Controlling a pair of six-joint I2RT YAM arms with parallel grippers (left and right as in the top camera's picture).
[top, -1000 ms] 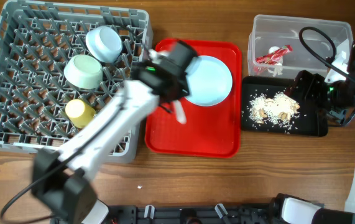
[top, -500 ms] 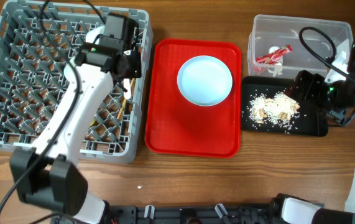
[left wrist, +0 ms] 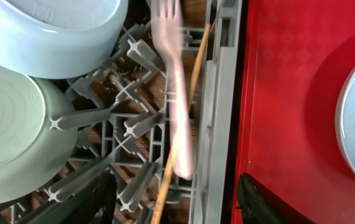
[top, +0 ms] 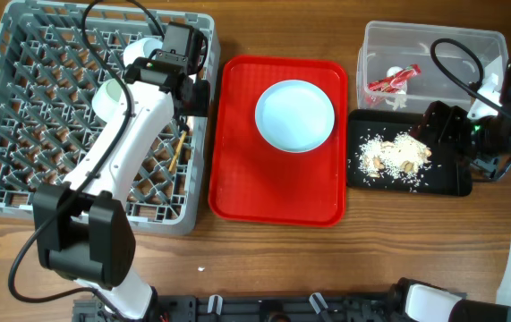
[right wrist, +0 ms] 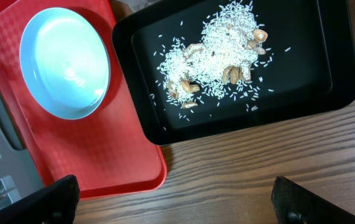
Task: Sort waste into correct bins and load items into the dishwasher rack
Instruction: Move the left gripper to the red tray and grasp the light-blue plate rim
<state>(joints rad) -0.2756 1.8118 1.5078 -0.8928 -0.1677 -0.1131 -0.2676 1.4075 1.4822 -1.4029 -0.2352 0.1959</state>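
My left gripper (top: pixel 189 93) (left wrist: pixel 183 211) hangs open over the right edge of the grey dishwasher rack (top: pixel 31 107). Just beyond its fingers (left wrist: pixel 261 202) a white fork (left wrist: pixel 176 93), blurred, lies free among the pegs beside a wooden chopstick (left wrist: pixel 186 118) (top: pixel 179 148). A white bowl (left wrist: pixel 53 31) and a pale green bowl (left wrist: pixel 9 130) rest in the rack. The pale blue bowl (top: pixel 295 114) (right wrist: pixel 65 62) sits on the red tray (top: pixel 273 192). My right gripper (top: pixel 443 130) (right wrist: pixel 180 208) stands open and holds nothing, above the black tray (top: pixel 452 183) of rice scraps (top: pixel 394 154) (right wrist: pixel 217 50).
The clear tub (top: pixel 434 40) at the back right holds the red-and-white wrapper (top: pixel 394 80). My left arm lies diagonally across the rack and hides part of it. Bare wooden table (top: pixel 371 250) runs along the front.
My left arm carried the fork from the red tray over to the rack's right edge. Its jaws have opened and let the fork go. The right arm has not moved.
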